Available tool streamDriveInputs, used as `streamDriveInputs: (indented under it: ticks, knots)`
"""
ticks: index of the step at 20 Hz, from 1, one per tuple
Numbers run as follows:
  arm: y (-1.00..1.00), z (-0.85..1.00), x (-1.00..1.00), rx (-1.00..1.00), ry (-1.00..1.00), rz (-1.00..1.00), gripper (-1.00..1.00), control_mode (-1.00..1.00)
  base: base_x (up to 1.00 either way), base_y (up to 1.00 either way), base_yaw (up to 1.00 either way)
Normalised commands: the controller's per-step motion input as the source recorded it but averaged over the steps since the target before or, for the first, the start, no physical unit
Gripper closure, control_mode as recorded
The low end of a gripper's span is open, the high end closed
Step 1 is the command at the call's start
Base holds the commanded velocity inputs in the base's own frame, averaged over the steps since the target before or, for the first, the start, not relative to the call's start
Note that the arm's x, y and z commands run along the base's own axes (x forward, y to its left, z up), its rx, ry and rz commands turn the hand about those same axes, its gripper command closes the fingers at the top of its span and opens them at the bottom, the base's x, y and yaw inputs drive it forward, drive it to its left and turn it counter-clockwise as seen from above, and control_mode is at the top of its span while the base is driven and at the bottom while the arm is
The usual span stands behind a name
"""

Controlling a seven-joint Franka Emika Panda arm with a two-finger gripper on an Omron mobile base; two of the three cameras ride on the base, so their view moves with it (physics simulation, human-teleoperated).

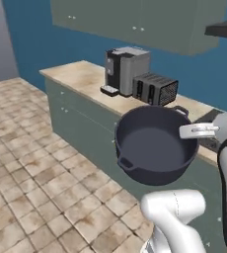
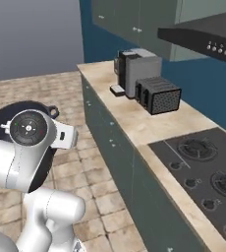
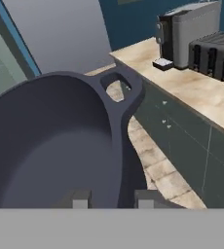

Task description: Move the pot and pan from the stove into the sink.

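Observation:
The deep navy-grey pot (image 1: 152,148) hangs tilted in the air in front of the counter, over the tiled floor. My gripper (image 1: 185,131) is shut on its rim at the right side. In the hand view the fingertips (image 3: 81,197) straddle the pot's wall (image 3: 60,146), and a loop handle (image 3: 115,85) shows at the far rim. Part of the pot (image 2: 12,110) peeks out behind my arm in the right base view. The stove (image 2: 203,172) lies at the right with bare burner grates. The pan and the sink are out of view.
A coffee machine (image 1: 126,69) and a black toaster (image 1: 156,89) stand on the beige counter (image 2: 134,123). Teal cabinet fronts (image 2: 120,162) run below it. A range hood (image 2: 203,34) hangs over the stove. Tiled floor (image 1: 31,163) spreads to the left.

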Motion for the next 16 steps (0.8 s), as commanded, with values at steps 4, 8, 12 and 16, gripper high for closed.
streamDriveInputs:
  ticks: [4, 8, 12, 16]
  knots:
    - [0.00, 0.00, 0.00, 0.00, 0.00, 0.00, 1.00, 1.00, -0.12, 0.00, 0.47]
    - [0.00, 0.00, 0.00, 0.00, 0.00, 0.00, 1.00, 1.00, -0.12, 0.00, 0.47]
    - [0.00, 0.00, 0.00, 0.00, 0.00, 0.00, 1.00, 1.00, -0.10, 0.00, 0.47]
    - [0.00, 0.00, 0.00, 0.00, 0.00, 0.00, 1.00, 1.00, -0.09, 0.00, 0.47]
